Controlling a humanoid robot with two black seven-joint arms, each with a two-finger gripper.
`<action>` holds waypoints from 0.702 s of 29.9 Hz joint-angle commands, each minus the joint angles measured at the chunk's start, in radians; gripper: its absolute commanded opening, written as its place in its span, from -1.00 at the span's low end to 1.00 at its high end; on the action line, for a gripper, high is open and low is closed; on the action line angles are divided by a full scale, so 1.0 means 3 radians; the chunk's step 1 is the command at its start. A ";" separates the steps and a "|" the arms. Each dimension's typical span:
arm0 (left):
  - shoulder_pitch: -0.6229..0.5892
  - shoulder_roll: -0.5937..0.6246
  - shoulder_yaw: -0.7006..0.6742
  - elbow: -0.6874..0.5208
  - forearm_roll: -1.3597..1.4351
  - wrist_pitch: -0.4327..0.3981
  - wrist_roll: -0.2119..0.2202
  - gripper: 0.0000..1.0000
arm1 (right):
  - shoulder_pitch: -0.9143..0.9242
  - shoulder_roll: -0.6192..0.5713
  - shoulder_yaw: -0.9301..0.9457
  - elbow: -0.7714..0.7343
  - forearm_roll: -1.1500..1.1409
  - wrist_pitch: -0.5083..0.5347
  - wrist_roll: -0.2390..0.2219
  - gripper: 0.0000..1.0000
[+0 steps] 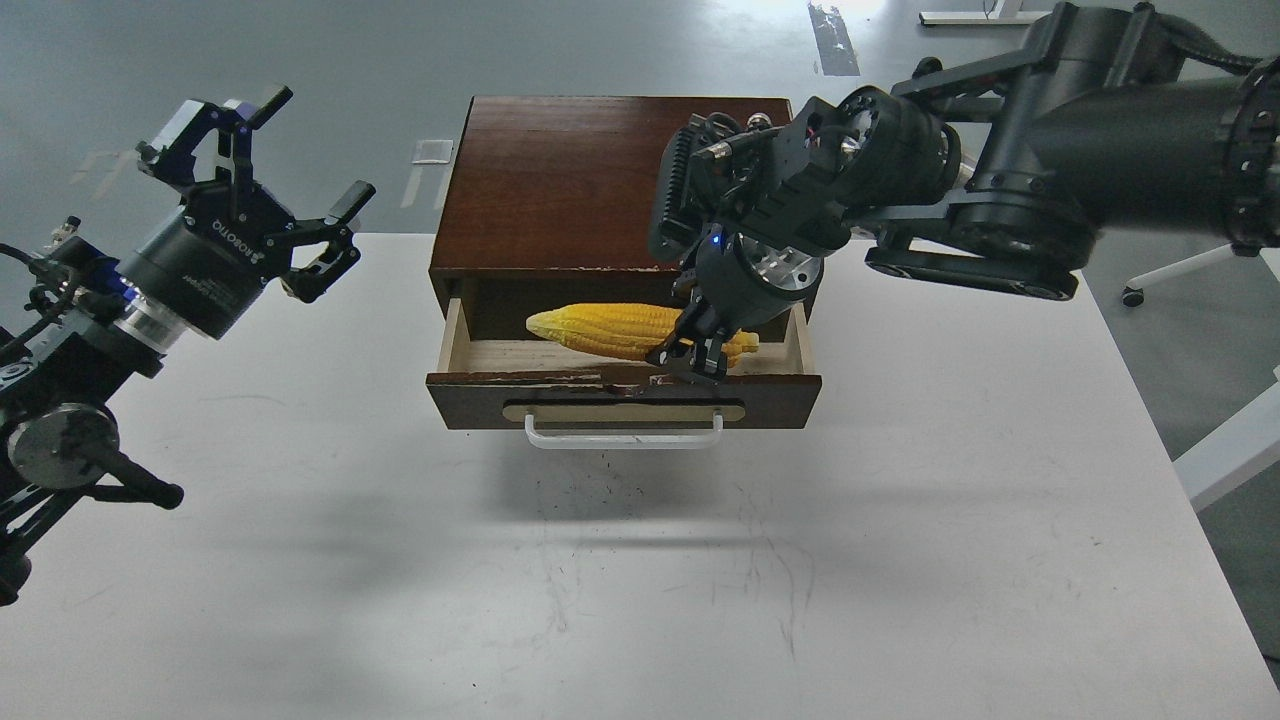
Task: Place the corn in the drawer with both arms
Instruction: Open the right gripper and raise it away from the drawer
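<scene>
Head view: corn [620,330] lies in open drawer [620,385], bench [900,560] 12 o'clock. Right gripper [690,352] fingers clenched around its thick end. Left gripper [265,190] at 9 o'clock, fingers released, empty.

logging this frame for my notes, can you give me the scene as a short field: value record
surface: white table
box: dark brown wooden box at the table's far edge
drawer: drawer pulled open, white handle facing me
corn: corn lying lengthwise in the drawer
right hand: right hand reaching down into the drawer, fingers closed around the corn's right end
left hand: left hand raised left of the box, fingers spread, holding nothing
</scene>
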 commanded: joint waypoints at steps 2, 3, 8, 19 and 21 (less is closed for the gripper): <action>0.0004 0.0003 -0.0005 0.0000 0.0000 -0.0033 0.0000 0.98 | -0.0003 0.0000 0.0000 0.0000 0.0002 0.0000 0.0000 0.17; 0.0004 0.0003 -0.0005 0.0000 0.0005 -0.0043 0.0000 0.98 | -0.0003 0.0000 0.0000 0.0000 0.0002 0.0000 0.0000 0.17; 0.0004 -0.0002 -0.0005 0.0000 0.0005 -0.0043 0.0000 0.98 | -0.0003 0.0000 0.0000 0.0005 0.0007 0.0000 0.0000 0.37; 0.0004 -0.0002 -0.0035 0.0000 0.0005 -0.0048 0.0005 0.98 | 0.0028 -0.0016 0.0036 0.0026 0.0048 -0.0005 0.0000 0.49; 0.0004 -0.0002 -0.0036 0.0000 0.0005 -0.0048 0.0000 0.98 | 0.0053 -0.0036 0.0082 0.0031 0.0074 -0.0010 0.0000 0.53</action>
